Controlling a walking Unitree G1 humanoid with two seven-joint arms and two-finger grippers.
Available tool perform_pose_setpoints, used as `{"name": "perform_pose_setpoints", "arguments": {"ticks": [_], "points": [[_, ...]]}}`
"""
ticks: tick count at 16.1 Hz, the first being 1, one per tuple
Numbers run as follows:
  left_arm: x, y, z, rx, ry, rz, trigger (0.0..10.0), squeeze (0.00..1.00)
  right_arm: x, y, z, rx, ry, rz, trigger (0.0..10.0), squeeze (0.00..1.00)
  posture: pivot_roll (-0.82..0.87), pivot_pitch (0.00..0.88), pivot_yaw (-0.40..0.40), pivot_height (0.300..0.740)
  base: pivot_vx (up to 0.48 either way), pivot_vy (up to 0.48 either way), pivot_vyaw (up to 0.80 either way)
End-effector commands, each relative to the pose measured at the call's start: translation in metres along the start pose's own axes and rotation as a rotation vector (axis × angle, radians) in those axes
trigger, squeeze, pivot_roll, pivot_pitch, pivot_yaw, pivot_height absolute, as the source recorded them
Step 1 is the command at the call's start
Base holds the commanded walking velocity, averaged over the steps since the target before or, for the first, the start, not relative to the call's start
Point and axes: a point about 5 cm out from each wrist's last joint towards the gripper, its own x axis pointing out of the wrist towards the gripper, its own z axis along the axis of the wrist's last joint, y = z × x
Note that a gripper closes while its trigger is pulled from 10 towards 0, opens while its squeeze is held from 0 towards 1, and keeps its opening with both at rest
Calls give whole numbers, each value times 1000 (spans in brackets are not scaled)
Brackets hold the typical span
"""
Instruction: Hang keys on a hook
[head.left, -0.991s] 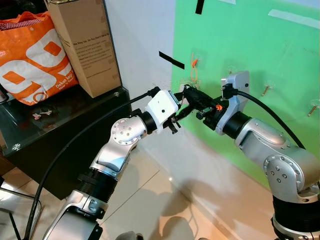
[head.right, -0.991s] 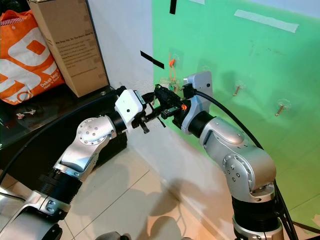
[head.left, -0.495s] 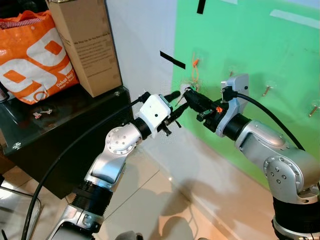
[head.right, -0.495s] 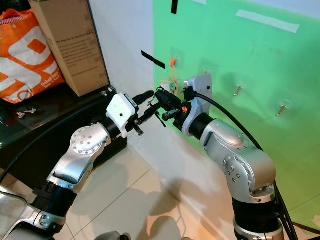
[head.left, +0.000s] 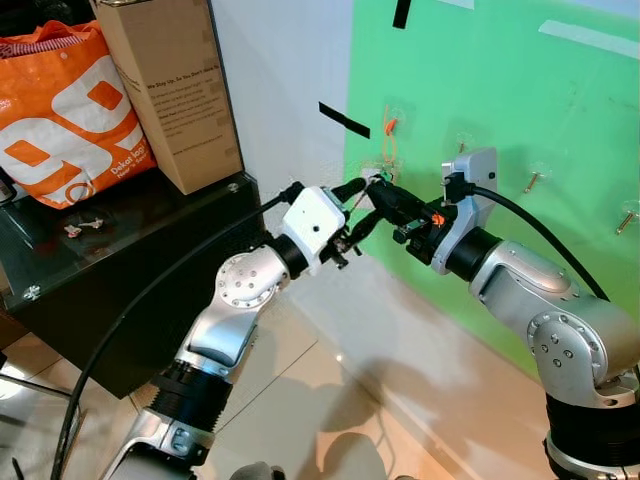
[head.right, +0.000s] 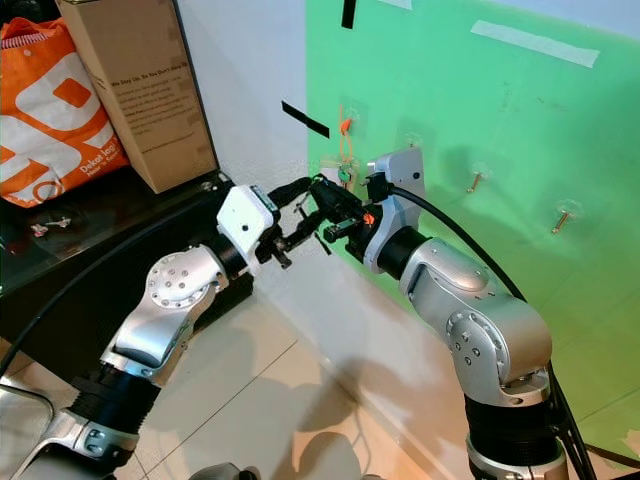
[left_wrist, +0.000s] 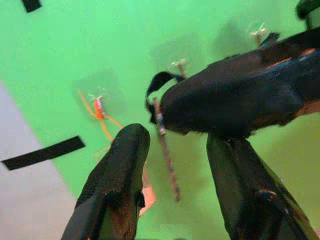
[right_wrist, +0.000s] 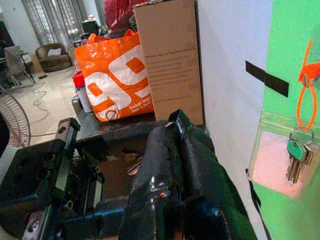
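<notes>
orange-corded keys (right_wrist: 299, 159) on hook (head.left: 391, 126) | left hand (left_wrist: 172, 165) spread apart | right hand (right_wrist: 182, 165) clenched, contents hidden

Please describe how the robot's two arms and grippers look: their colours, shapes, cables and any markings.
Both arms are silver metal with round joints and black ribbed collars near the base. Each wrist carries a white boxy housing, and a thick black cable runs along each arm. The left gripper and the right gripper each have two long black fingers. Small orange parts show on the right wrist.

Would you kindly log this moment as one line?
keys: hanging on hook by orange cord | left gripper: open, beside right | right gripper: shut, near keys
</notes>
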Motion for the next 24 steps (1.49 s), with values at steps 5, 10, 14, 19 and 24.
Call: {"name": "perform_pose_setpoints", "arguments": {"ticks": [5,10,14,19,24], "points": [[2,5,0,-7,12,21,2784,0,-2,0,2,0,-5,-1,10000,0,-92,0,30,740,0,0,0],[3,5,0,-14,13,17,0,0,-3,1,2,3,-6,-1,10000,0,-98,0,32,740,0,0,0],[4,4,1,-14,7,11,0,0,-3,1,2,3,-3,-2,10000,0,-98,0,31,740,0,0,0],[4,5,1,-10,6,10,0,0,-3,1,2,3,-2,-2,10000,0,-96,0,31,740,0,0,0],[4,9,2,3,7,15,0,0,-2,0,1,4,-1,-4,10000,0,-93,0,31,740,0,0,0]]}}
